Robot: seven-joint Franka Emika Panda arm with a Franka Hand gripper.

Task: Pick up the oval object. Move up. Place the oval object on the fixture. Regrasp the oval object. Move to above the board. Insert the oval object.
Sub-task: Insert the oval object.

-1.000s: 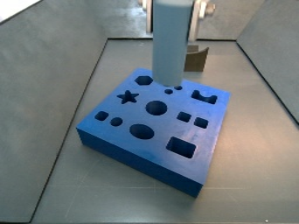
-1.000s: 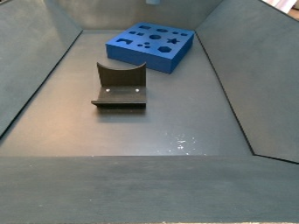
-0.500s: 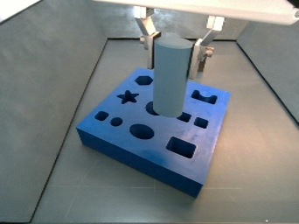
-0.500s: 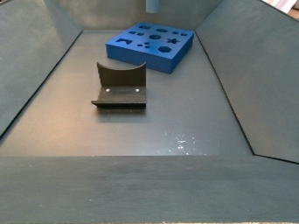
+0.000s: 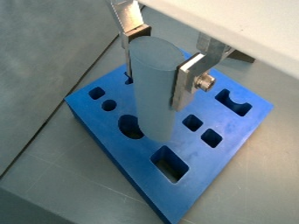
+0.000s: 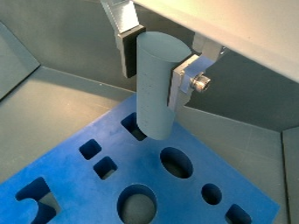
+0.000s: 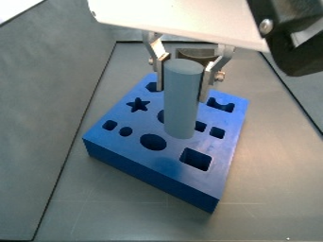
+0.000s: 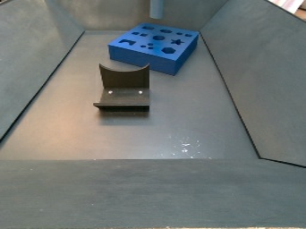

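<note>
My gripper (image 5: 160,66) is shut on the oval object (image 5: 152,105), a light grey-blue peg held upright between the silver fingers (image 5: 190,79). It hangs over the blue board (image 5: 239,131), its lower end still in the air above the board's middle. It has not entered. The gripper (image 6: 156,83), peg (image 6: 156,109) and board (image 6: 93,188) show in both wrist views. A side view shows the gripper (image 7: 187,59), peg (image 7: 182,99) and board (image 7: 127,146). The fixture (image 8: 123,87) stands apart from the board (image 8: 156,45); the gripper is out of that view, but the peg's lower end shows.
The board has several cut-outs: a star (image 7: 139,105), circles, squares and a rectangle (image 7: 195,158). Sloping grey walls (image 8: 42,80) enclose the grey floor (image 8: 180,125). The fixture is bare.
The gripper has come down with the peg toward the board. The peg's lower end now sits lower over the board's middle holes.
</note>
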